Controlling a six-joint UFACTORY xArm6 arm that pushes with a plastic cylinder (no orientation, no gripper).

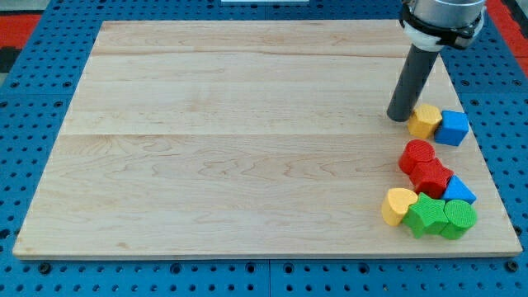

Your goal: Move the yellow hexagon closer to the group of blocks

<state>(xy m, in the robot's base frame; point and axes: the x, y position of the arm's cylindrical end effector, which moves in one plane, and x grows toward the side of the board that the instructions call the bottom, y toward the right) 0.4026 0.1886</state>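
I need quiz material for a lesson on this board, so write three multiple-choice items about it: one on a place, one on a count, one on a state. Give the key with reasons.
1. Where is my tip relative to the yellow hexagon?
A. at its left side, right beside it
B. far off by the view's left edge
C. below it, among the green blocks

2. How many blue blocks lie on the board?
A. none
B. two
C. four

3. How does the yellow hexagon stand to the blue cube?
A. stacked on top of it
B. side by side, close against it
C. at opposite ends of the board

Key: 1 A, the rod ends just left of the hexagon. 2 B, the blue cube by the hexagon and another blue block lower down. 3 B, the two sit next to each other at the view's right.
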